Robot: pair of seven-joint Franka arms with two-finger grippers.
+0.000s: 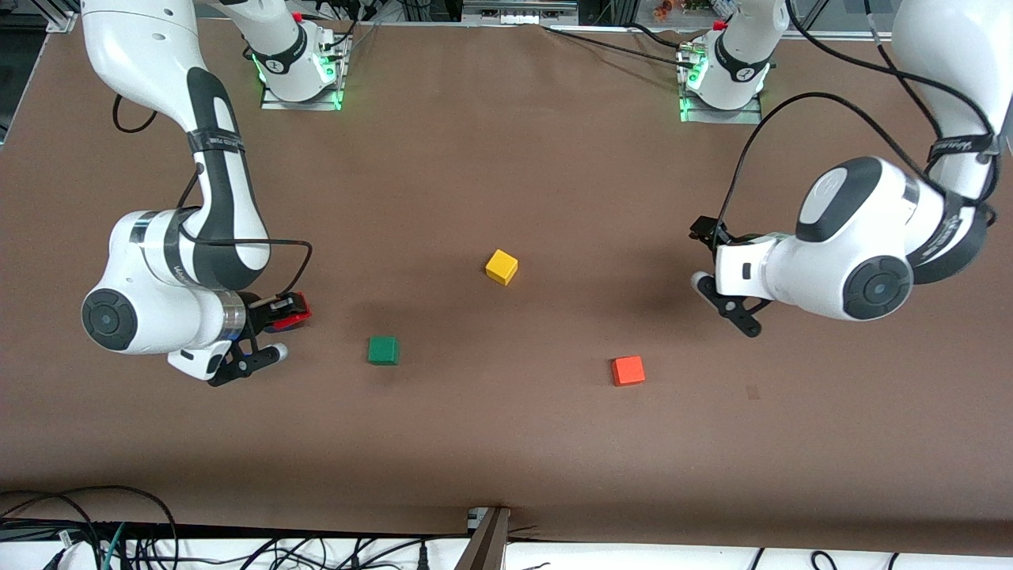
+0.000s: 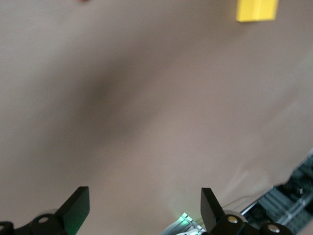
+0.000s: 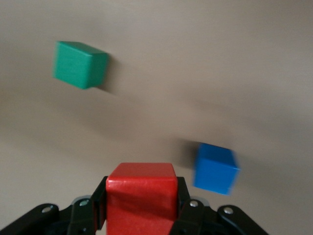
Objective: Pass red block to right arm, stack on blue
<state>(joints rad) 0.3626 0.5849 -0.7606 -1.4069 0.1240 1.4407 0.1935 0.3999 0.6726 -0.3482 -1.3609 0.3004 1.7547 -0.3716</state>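
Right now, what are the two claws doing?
Left gripper: jaws open, holding nothing.
Right gripper: jaws shut on the red block.

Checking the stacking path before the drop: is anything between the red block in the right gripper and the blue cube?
Nothing visible is. The right gripper holds the red block, and in its wrist view only bare table separates that from the blue cube. The green cube sits apart. The left gripper waits open, away from them.
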